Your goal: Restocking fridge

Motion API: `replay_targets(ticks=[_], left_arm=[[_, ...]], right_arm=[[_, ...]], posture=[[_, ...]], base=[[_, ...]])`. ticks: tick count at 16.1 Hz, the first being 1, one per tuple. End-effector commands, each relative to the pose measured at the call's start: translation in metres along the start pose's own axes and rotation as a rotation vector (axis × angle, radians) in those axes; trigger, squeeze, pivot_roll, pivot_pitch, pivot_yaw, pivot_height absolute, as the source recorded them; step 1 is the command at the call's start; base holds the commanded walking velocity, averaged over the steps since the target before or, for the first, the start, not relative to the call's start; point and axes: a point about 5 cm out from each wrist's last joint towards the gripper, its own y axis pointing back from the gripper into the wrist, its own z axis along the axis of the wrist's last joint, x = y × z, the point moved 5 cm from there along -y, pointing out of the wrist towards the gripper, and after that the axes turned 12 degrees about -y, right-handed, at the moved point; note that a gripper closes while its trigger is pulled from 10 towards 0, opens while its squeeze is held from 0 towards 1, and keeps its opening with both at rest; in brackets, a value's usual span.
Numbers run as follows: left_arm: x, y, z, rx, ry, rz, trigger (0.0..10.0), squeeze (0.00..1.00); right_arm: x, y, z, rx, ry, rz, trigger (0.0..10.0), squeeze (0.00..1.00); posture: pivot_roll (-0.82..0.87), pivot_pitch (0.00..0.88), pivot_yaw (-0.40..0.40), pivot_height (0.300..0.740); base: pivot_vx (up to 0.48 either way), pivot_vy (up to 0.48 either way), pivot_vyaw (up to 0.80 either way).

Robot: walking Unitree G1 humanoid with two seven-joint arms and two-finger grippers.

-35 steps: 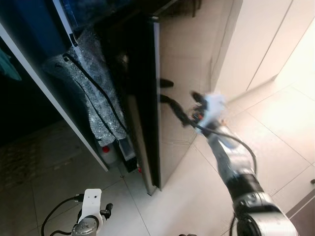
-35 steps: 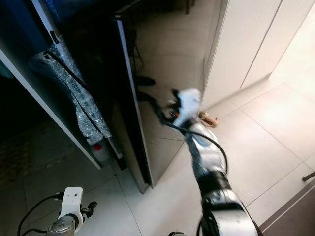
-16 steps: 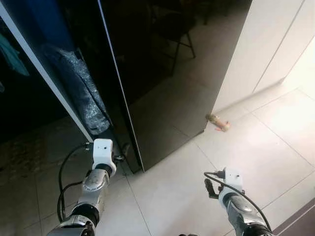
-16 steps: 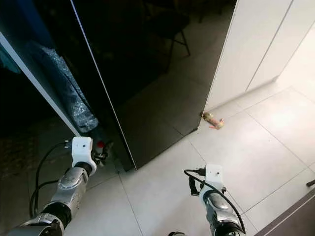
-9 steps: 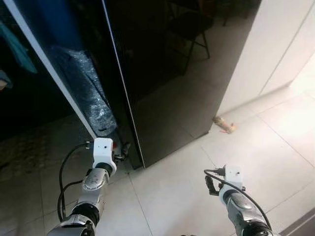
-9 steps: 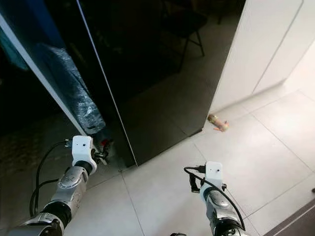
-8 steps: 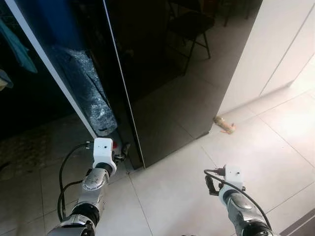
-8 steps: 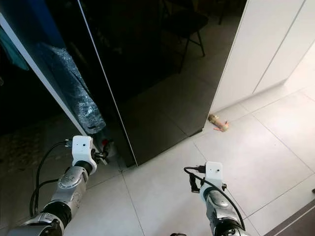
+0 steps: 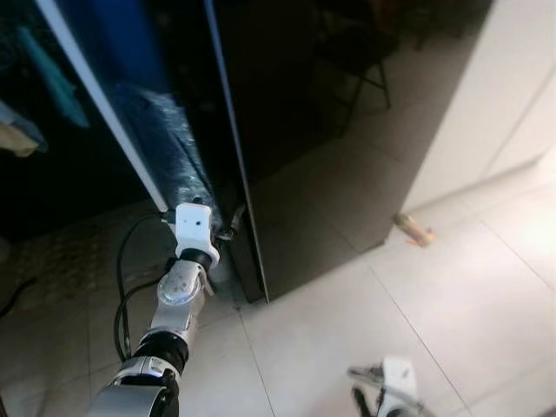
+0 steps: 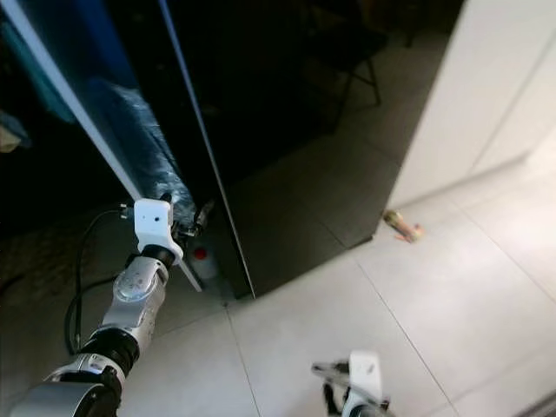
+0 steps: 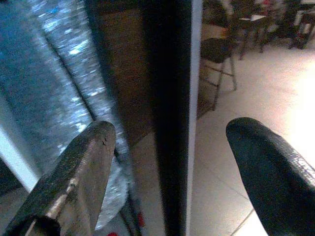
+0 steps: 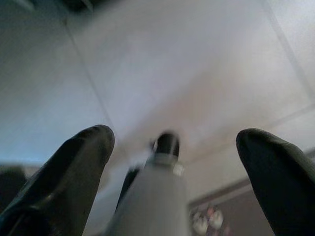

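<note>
The black fridge door point(image 9: 313, 156) stands slightly ajar, its thin pale edge point(image 11: 195, 98) running down to the floor. My left gripper point(image 9: 232, 221) is raised to that edge, low on the door. In the left wrist view its fingers point(image 11: 78, 177) are open and the door edge lies between them, with no contact that I can make out. A crinkled silver foil bag point(image 9: 169, 161) hangs in the gap behind the door. My right gripper point(image 12: 172, 135) hangs low and open over the floor tiles, holding nothing; its white wrist point(image 9: 395, 378) is near the bottom of the picture.
A red-capped bottle point(image 10: 200, 254) stands at the foot of the fridge opening. A small brownish object point(image 9: 415, 230) lies on the floor by the white cabinets point(image 9: 512, 95). Light floor tiles point(image 9: 452, 295) stretch to the right. Dark space lies left of the white frame point(image 9: 104, 104).
The door has swung nearly shut since 2.2 s ago, when my right gripper was against it. Since then the right arm has dropped low and the left gripper has risen to the door edge.
</note>
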Motion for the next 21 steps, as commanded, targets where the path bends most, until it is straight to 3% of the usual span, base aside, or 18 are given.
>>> replay_targets(ticks=[1, 8, 21], left_arm=[[0.006, 0.006, -0.01, 0.032, -0.015, 0.013, 10.0, 0.0], [0.008, 0.005, -0.005, 0.014, -0.03, 0.026, 10.0, 0.0], [0.015, -0.001, 0.008, -0.027, -0.042, 0.069, 10.0, 0.0]], right_arm=[[0.005, 0.0, 0.0, -0.007, -0.009, 0.013, 10.0, 0.0], [0.011, -0.001, -0.002, 0.007, 0.022, 0.044, 10.0, 0.0], [0.012, -0.001, -0.003, 0.027, 0.028, 0.061, 10.0, 0.0]], posture=[[-0.05, 0.127, 0.059, 0.74], [-0.05, 0.135, 0.062, 0.74], [-0.06, 0.138, 0.063, 0.74]], base=[[0.341, 0.0, 0.0], [0.335, 0.0, 0.0], [0.0, 0.0, 0.0]])
